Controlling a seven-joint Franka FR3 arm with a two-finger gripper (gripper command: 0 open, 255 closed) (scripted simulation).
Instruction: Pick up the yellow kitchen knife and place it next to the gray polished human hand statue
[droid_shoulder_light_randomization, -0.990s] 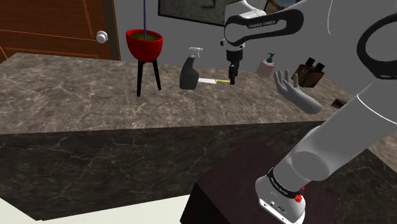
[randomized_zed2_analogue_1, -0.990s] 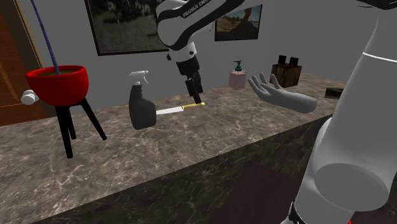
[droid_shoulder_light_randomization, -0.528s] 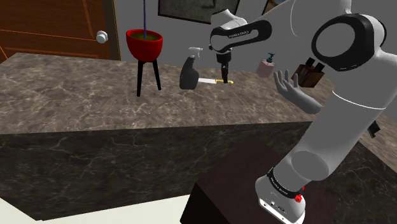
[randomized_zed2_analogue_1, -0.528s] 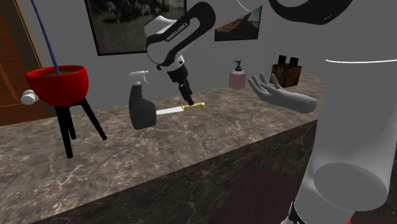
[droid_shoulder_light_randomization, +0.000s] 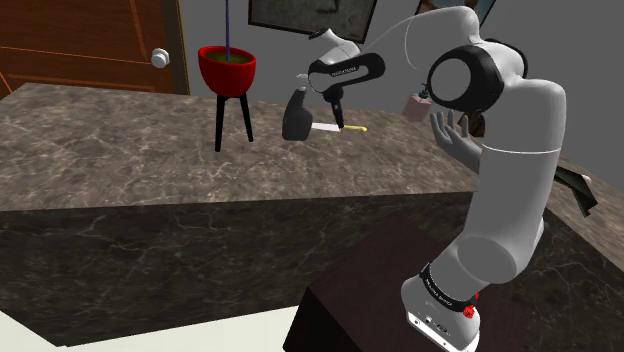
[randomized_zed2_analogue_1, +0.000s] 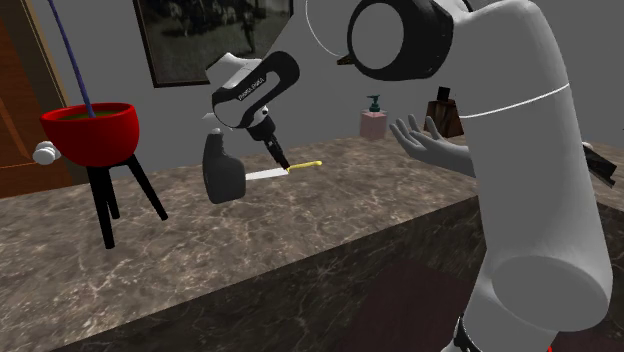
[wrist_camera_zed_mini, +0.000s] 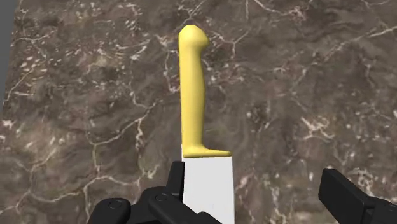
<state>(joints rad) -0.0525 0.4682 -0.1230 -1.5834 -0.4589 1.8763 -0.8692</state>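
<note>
The knife lies flat on the dark marble counter (droid_shoulder_light_randomization: 120, 160), its yellow handle (droid_shoulder_light_randomization: 357, 128) (randomized_zed2_analogue_1: 306, 164) (wrist_camera_zed_mini: 193, 95) pointing toward the grey hand statue (droid_shoulder_light_randomization: 466, 146) (randomized_zed2_analogue_1: 441, 151) and its white blade (randomized_zed2_analogue_1: 262, 175) (wrist_camera_zed_mini: 208, 188) toward the spray bottle. My gripper (droid_shoulder_light_randomization: 340, 121) (randomized_zed2_analogue_1: 281, 160) (wrist_camera_zed_mini: 254, 200) hovers just over where blade meets handle, tilted. It is open. In the wrist view one finger (wrist_camera_zed_mini: 174, 184) sits at the blade's edge and the other finger (wrist_camera_zed_mini: 343, 194) stands well off over bare counter. Nothing is held.
A dark spray bottle (droid_shoulder_light_randomization: 297, 115) (randomized_zed2_analogue_1: 222, 167) stands right at the blade's tip. A red pot on a black tripod (droid_shoulder_light_randomization: 227, 68) (randomized_zed2_analogue_1: 90, 133) is further along. A pink soap dispenser (droid_shoulder_light_randomization: 418, 102) (randomized_zed2_analogue_1: 374, 122) and a knife block (randomized_zed2_analogue_1: 445, 108) stand beyond the statue.
The gripper has moved toward the spray bottle and come down over the knife's blade end. The arm has swung round with it. The knife has not moved.
</note>
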